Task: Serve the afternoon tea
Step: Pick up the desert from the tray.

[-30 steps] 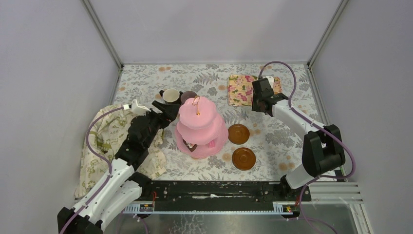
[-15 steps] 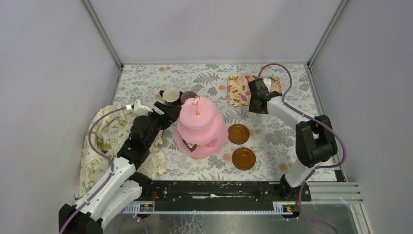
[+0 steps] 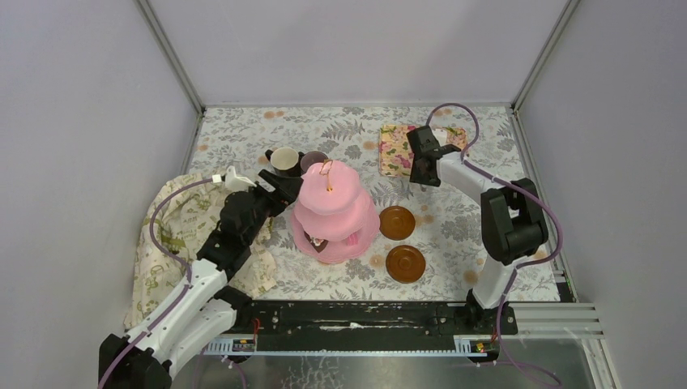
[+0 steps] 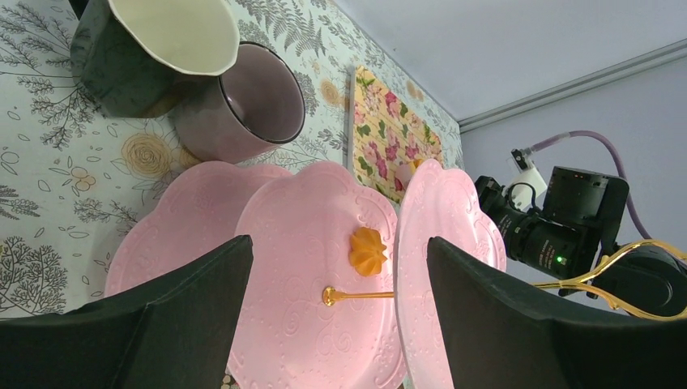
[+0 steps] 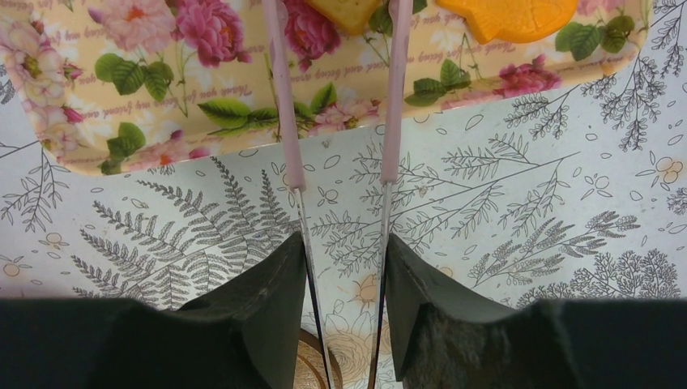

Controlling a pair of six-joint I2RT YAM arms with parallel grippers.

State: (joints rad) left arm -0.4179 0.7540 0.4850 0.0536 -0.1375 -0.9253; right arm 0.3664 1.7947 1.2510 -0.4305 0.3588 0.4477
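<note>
Pink, three-tiered and topped by a gold loop handle (image 3: 326, 169), the cake stand (image 3: 334, 212) stands at the middle of the table (image 3: 462, 235). An orange sweet (image 4: 367, 250) sits on its middle tier and a dark sweet (image 3: 317, 243) on the near edge of the bottom one. Two mugs, one cream-lined (image 3: 284, 159) and one dark inside (image 3: 313, 160), stand touching just beyond the stand to the left. Two brown saucers (image 3: 397, 222) (image 3: 405, 263) lie near its right side. The left gripper (image 3: 277, 186) hangs just left of the stand, jaws spread wide and holding nothing. At the far right, the right gripper (image 5: 344, 247) is clamped on a pair of tongs (image 5: 285, 121), whose pink arms reach over the edge of a floral tray (image 5: 121, 105) carrying an orange piece (image 5: 506, 14) and a yellow piece (image 5: 350, 10). A beige leaf-print cloth (image 3: 166, 235) lies bunched at the left edge, under the left arm.
</note>
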